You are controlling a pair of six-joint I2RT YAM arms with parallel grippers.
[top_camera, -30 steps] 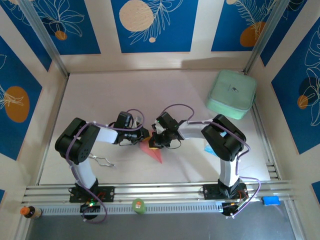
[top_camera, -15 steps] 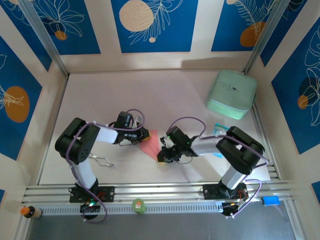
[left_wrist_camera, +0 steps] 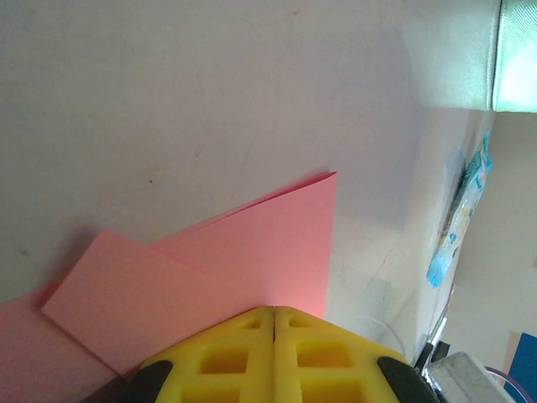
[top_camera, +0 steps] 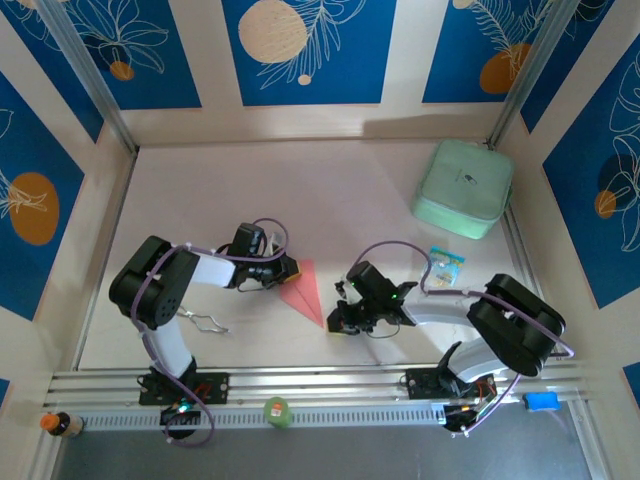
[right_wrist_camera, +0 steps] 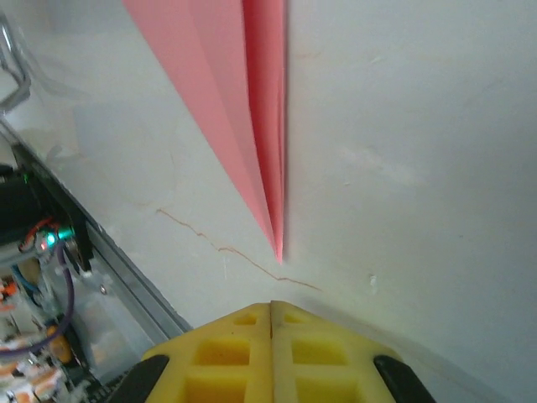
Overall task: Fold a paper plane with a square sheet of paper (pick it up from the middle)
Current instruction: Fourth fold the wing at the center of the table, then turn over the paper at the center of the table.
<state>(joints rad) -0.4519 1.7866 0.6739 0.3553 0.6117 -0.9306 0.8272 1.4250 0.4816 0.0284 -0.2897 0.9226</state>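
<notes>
The square sheet of paper lies on the table folded into a slim pink-red paper plane (top_camera: 308, 292), its point aimed at the near right. My left gripper (top_camera: 291, 268) is shut, and its yellow fingertips (left_wrist_camera: 252, 323) rest on the wide end of the paper plane (left_wrist_camera: 268, 243). My right gripper (top_camera: 341, 325) is shut just past the point, with a small gap of bare table between its yellow fingertips (right_wrist_camera: 294, 319) and the paper plane (right_wrist_camera: 247, 109). Nothing is between the right jaws.
A mint-green case (top_camera: 463, 187) sits at the far right, with a small blue-and-white packet (top_camera: 445, 268) in front of it. A bent metal wire (top_camera: 205, 322) lies by the left arm's base. The metal rail (top_camera: 330, 385) runs along the near edge.
My right gripper slid along the paper toward the near right and came off its point. The plane now lies partly uncovered. The left gripper stayed put.
</notes>
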